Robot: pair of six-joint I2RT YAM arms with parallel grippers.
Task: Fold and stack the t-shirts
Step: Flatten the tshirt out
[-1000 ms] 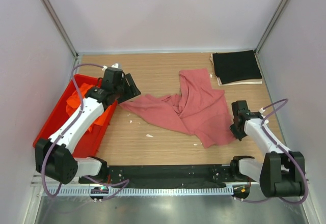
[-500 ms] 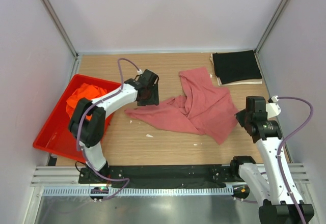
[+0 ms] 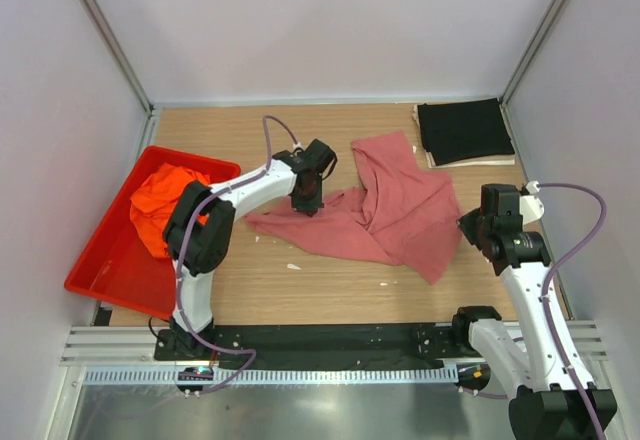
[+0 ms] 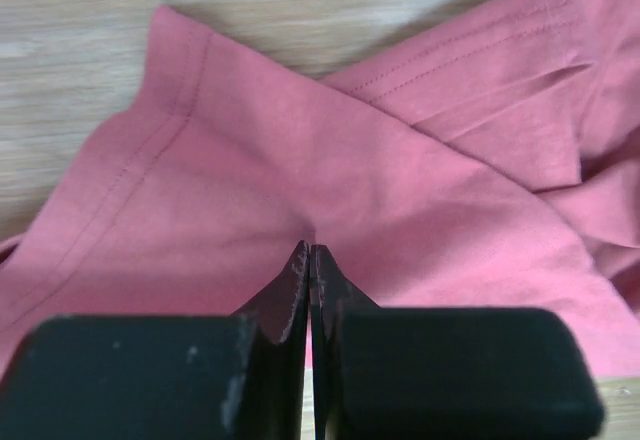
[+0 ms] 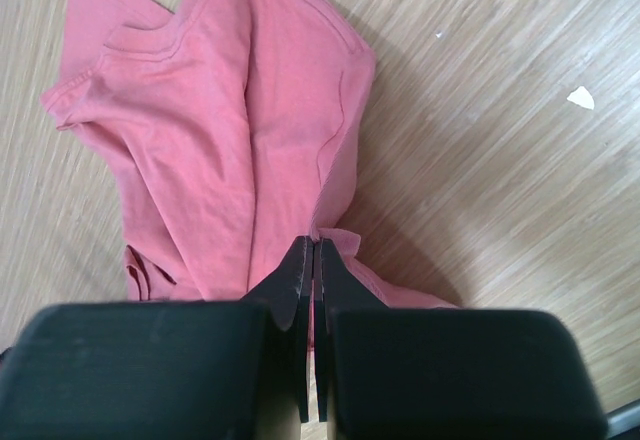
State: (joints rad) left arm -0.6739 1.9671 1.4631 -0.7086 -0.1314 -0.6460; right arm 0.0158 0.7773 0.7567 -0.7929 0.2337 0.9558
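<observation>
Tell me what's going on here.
Two robot arms are working on a crumpled dusty rose-red t-shirt on the wooden table. The left gripper is pinched shut on its left part, the right gripper on its right edge. A folded black t-shirt sits at the far right corner; a bunched orange t-shirt lies in the red plastic tray.

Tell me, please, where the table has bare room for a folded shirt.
Free: the near wooden table strip between the crumpled rose-red cloth t-shirt and the black front rail; the far wood left of the folded black t-shirt. Crowded: the centre, and the left with the red plastic tray holding the orange t-shirt.
</observation>
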